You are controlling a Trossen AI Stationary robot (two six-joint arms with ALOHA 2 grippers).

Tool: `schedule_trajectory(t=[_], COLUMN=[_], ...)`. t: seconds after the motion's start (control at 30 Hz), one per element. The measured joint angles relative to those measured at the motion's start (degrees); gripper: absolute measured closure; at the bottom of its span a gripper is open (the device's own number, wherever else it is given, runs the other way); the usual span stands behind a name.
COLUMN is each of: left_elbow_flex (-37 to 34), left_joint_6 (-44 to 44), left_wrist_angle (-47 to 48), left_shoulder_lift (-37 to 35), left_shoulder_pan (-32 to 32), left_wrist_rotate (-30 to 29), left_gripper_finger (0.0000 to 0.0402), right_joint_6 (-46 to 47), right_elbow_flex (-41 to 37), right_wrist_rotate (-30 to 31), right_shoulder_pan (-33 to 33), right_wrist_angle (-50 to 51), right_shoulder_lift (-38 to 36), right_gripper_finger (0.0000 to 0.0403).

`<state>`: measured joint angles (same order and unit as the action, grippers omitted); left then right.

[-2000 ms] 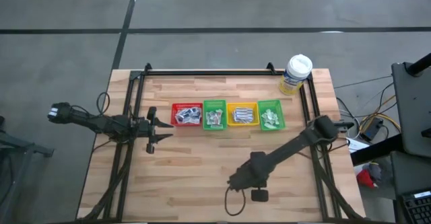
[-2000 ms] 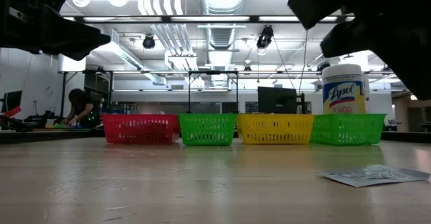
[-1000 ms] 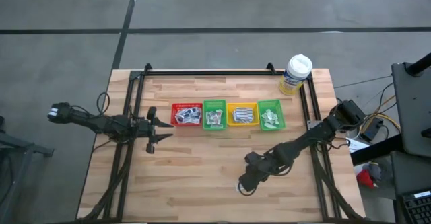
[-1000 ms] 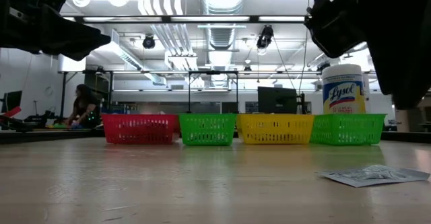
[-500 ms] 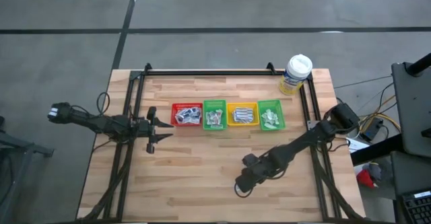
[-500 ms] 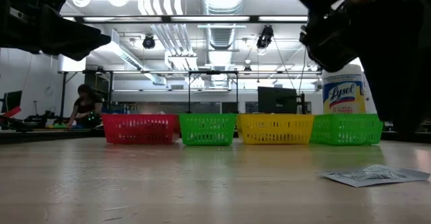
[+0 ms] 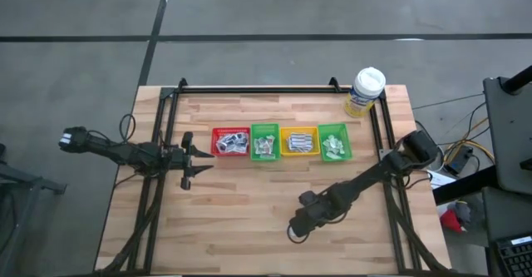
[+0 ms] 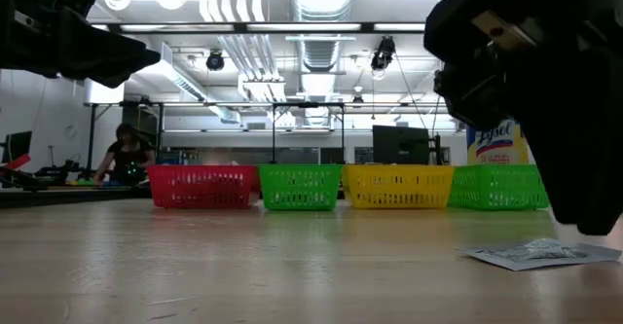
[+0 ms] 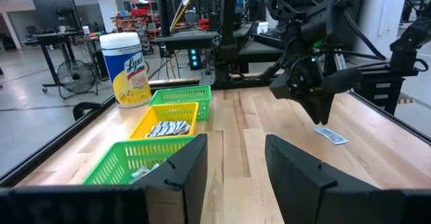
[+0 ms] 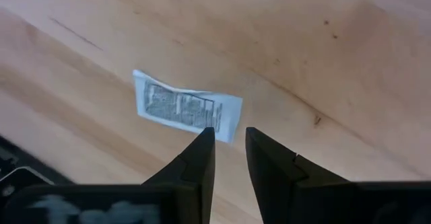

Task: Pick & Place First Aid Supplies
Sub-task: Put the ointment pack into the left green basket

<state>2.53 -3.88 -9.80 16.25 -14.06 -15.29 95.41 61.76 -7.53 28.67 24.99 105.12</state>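
One first aid packet (image 10: pixel 185 109), flat and white with grey print, lies flat on the wooden table near its front edge; it also shows as the packet (image 8: pixel 540 254) and the packet (image 9: pixel 331 135). My right gripper (image 10: pixel 229 135) hangs just above its one end, pointing steeply down, fingers narrowly open and clear of it. In the high view this gripper (image 7: pixel 298 225) hides the packet. My left gripper (image 9: pixel 236 163) waits open and level at the table's left, also seen as the left gripper (image 7: pixel 193 161). More packets fill the bins.
Four small bins stand in a row at mid-table: red (image 7: pixel 230 141), green (image 7: pixel 264 141), yellow (image 7: pixel 299 140), green (image 7: pixel 334 141). A white-capped bottle (image 7: pixel 366 91) with a yellow label stands at the far right corner. A black frame (image 7: pixel 249 89) borders the table.
My right gripper has sunk toward the packet and drifted a little toward the table's left edge. The packet has stayed where it lay.
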Motion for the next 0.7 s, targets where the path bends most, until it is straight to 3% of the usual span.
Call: schedule_trajectory(t=[0.47,0.7], left_elbow_flex=[0.0,0.0], left_joint_6=[0.0,0.0], left_wrist_angle=[0.0,0.0], left_shoulder_lift=[0.0,0.0], left_shoulder_pan=[0.0,0.0], left_wrist_rotate=[-0.1,-0.1], left_gripper_finger=[0.0251,0.0251], right_joint_6=[0.3,4.9], right_elbow_flex=[0.3,0.2], right_wrist_rotate=[-0.4,1.2], right_shoulder_pan=[-0.5,-0.6], right_wrist_angle=[-0.1,0.0], right_shoulder_lift=[2.5,2.6], right_gripper_finger=[0.0329,0.0335])
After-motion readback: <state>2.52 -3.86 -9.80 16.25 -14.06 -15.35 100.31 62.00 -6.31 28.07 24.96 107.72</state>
